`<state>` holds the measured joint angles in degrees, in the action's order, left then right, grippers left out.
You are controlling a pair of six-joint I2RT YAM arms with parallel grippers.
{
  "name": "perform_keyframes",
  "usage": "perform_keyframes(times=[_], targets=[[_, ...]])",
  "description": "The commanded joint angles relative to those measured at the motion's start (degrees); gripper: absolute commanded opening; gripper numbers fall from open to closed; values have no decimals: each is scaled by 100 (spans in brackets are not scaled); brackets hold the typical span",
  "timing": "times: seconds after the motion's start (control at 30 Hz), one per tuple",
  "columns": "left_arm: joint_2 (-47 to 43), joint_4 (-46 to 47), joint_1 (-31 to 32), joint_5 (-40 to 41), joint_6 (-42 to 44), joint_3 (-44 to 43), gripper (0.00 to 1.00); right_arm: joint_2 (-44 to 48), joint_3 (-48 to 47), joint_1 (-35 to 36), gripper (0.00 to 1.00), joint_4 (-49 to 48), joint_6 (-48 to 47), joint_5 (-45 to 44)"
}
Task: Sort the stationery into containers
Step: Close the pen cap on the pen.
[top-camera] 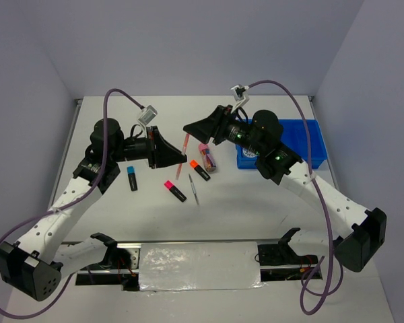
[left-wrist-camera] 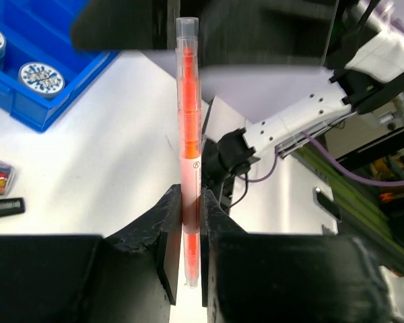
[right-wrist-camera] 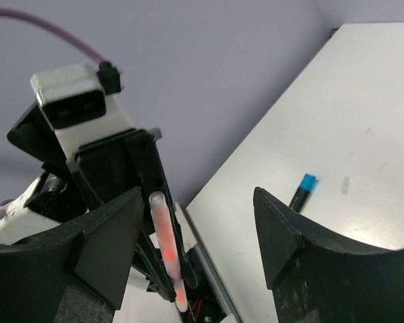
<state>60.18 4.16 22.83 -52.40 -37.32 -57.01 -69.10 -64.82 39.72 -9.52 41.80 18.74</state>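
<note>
My left gripper (top-camera: 182,159) is shut on a thin pink pen (top-camera: 185,142) and holds it above the table; in the left wrist view the pen (left-wrist-camera: 190,134) stands upright between the fingers (left-wrist-camera: 172,222). My right gripper (top-camera: 190,128) is open, its jaws set wide on either side of the pen's (right-wrist-camera: 165,242) upper end without touching it. The blue tray (top-camera: 308,138) lies at the right, partly behind the right arm. Two round tubs (left-wrist-camera: 42,77) lie in the tray (left-wrist-camera: 27,111).
On the table lie a blue-capped highlighter (top-camera: 132,178), a pink-capped highlighter (top-camera: 175,190), an orange-capped highlighter (top-camera: 199,169), a grey pen (top-camera: 194,190) and a pink-capped tube (top-camera: 207,156). Purple cables arc over both arms. Walls close in the table's back and sides.
</note>
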Motion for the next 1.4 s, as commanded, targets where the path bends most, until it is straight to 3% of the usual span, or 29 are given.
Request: perform_keyframes(times=[0.0, 0.33, 0.67, 0.93, 1.1, 1.17, 1.2, 1.37], targets=[[-94, -292, 11, -165, 514, -266, 0, 186, -470, -219, 73, -7, -93, 235], [-33, -662, 11, -16, 717, -389, 0, -15, -567, -307, 56, -103, 65, 745], [99, -478, 20, 28, 603, -495, 0, -77, -506, -264, 58, 231, -58, 833], [125, -312, 11, 2, 533, -504, 0, -200, -585, -237, 31, 266, -58, 894], [116, -294, 11, 81, 507, -477, 0, -314, -629, -237, 29, 258, -40, 991], [99, -319, 11, 194, 498, -504, 0, -332, -629, -228, 16, 284, -75, 991], [108, -302, 11, 204, 489, -504, 0, -350, -629, -228, 0, 293, -93, 991], [152, -399, -15, 765, 445, -679, 0, -262, -418, -132, 0, 188, -146, 1000]])
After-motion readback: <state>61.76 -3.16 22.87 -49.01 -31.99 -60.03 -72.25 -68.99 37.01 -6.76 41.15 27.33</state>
